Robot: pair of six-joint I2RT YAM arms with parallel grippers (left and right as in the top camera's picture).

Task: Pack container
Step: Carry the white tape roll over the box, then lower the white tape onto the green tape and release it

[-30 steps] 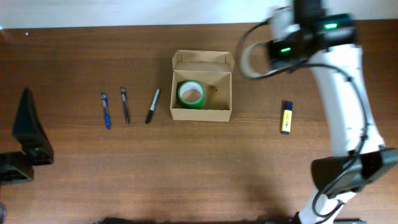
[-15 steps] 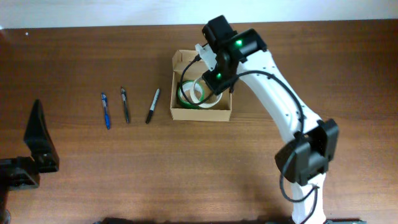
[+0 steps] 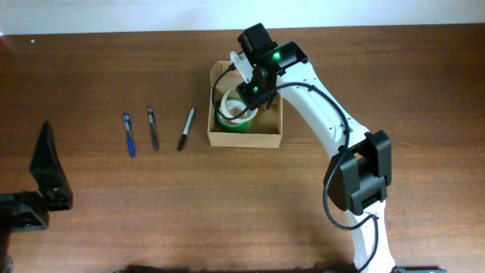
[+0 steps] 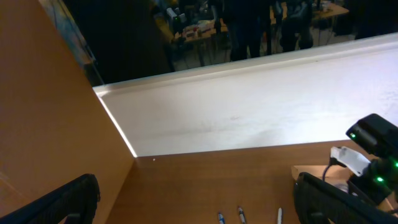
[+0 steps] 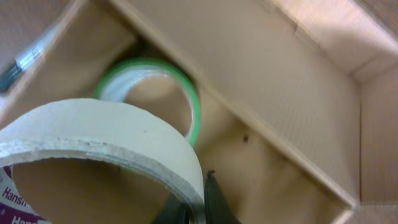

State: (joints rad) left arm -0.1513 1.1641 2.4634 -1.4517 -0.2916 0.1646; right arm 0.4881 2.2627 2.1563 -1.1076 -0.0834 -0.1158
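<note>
The bench (image 3: 114, 212) is brown wood grain, matt with a faint sheen. The container (image 3: 244, 139) is plain tan cardboard, matt and slightly fibrous. Inside it, the green tape roll (image 5: 152, 64) looks like glossy plastic. Above it, the beige tape roll (image 5: 93, 121) has a rough, papery cut edge.

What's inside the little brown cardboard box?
A green tape roll lies flat on the brown cardboard box floor. The right gripper holds a beige tape roll above it, hiding part of the floor.
</note>
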